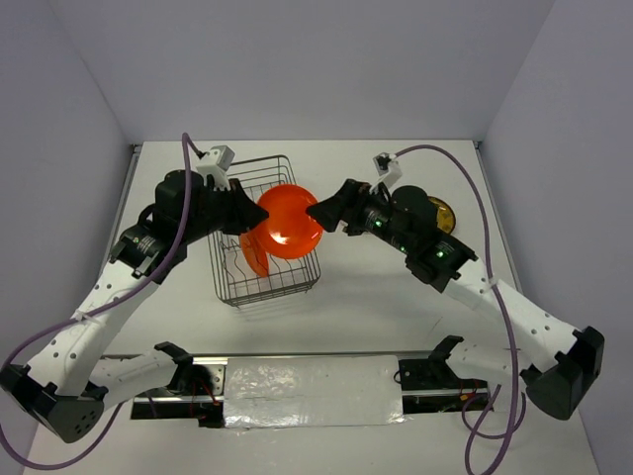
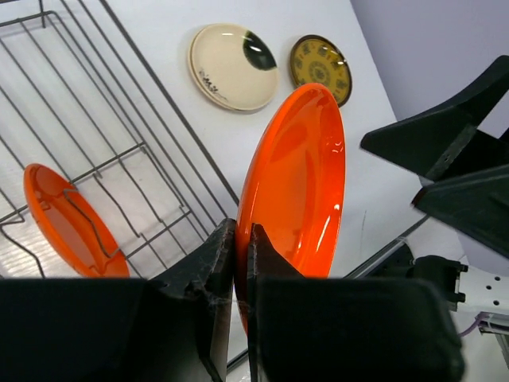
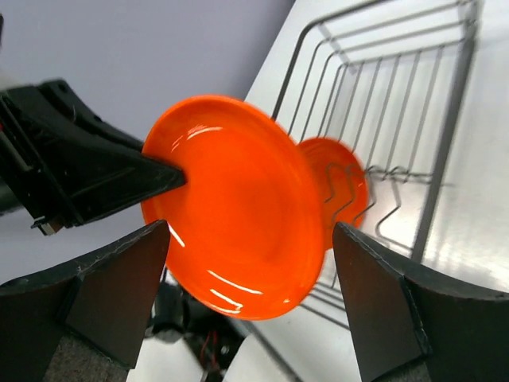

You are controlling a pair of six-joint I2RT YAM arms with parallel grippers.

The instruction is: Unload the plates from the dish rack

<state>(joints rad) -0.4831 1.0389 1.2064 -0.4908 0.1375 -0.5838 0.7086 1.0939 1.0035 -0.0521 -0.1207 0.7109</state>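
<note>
My left gripper (image 1: 259, 210) (image 2: 241, 239) is shut on the rim of a plain orange-red plate (image 1: 290, 220) (image 2: 298, 183) and holds it tilted above the dish rack (image 1: 287, 277) (image 2: 119, 119). My right gripper (image 1: 315, 213) (image 3: 250, 231) is open, its fingers either side of this plate (image 3: 238, 207) without touching it. A second orange-red plate (image 1: 252, 252) (image 2: 67, 223) (image 3: 342, 183) stands in the rack's slots. A cream plate with a black patch (image 2: 233, 66) and a dark brown plate with yellow pattern (image 2: 320, 68) (image 1: 442, 213) lie flat on the table right of the rack.
The wire rack (image 3: 445, 135) stands left of centre on the white table. White walls close the table at the back and both sides. A black rail with silver foil (image 1: 312, 391) runs along the near edge between the arm bases.
</note>
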